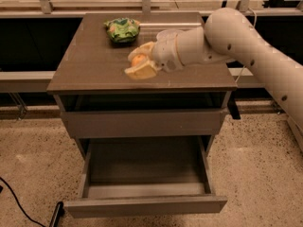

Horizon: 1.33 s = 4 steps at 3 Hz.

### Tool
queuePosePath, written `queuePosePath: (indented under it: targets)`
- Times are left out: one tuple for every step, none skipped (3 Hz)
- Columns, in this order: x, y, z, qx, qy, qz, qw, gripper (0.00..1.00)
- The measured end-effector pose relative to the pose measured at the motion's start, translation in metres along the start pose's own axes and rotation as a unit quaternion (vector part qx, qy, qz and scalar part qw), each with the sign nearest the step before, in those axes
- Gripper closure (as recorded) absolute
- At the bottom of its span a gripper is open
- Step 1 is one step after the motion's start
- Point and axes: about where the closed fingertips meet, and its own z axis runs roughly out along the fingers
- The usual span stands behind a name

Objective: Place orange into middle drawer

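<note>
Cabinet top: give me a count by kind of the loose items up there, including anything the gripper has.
Fruit: 1, the orange, gripped by the gripper just above the cabinet top, near the centre.
Snack bags: 1, the green snack bag, near the back edge.
Total: 2

Grey-brown cabinet (142,123).
Rear of its top: green patterned snack bag (122,29).
Over the middle of its top: gripper (140,63), fingers closed around the orange (138,59).
Low at its front: middle drawer (144,205), pulled open.
From its right: white arm (246,46), reaching in.
</note>
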Motion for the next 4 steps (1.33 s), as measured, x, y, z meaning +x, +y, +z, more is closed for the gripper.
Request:
queuePosePath:
  targets:
    - [0.012, 0.015, 0.008, -0.013, 0.008, 0.006, 0.9999, 1.00]
    - [0.028, 0.006, 0.008, 0.000, 0.014, 0.023, 0.9996, 1.00]
    - [0.052, 0.032, 0.013, 0.004, -0.005, 0.050, 0.9987, 1.00]
    - [0.081, 0.085, 0.021, -0.009, -0.028, 0.096, 0.9950, 1.00]
